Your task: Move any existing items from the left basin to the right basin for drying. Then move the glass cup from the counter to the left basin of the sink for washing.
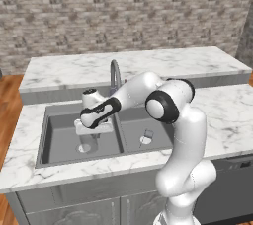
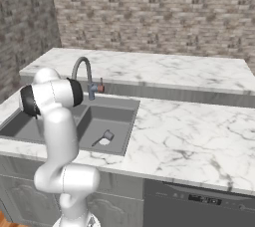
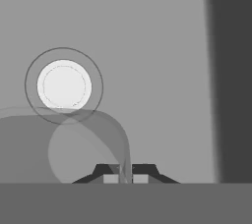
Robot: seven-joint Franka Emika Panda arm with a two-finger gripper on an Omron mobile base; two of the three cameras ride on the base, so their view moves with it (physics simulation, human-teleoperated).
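The glass cup [image 3: 74, 144] hangs in the left basin [image 1: 62, 135], its thin rim pinched between the 2 fingers of the end effector [image 3: 125, 178], which stands narrow, closed on that rim. The glass spreads away to one side of the fingers, over the round drain [image 3: 64, 85] below, so the release point looks to be straight down. Another small cup [image 2: 107, 135] lies in the right basin [image 2: 117, 121], beyond the divider. The faucet [image 1: 115, 73] arches just behind the arm, and the marble table [image 2: 189, 131] surrounds the sink.

Brick wall [image 1: 123, 7] behind marble counter [image 2: 189, 131], wood floor [image 1: 7, 95].
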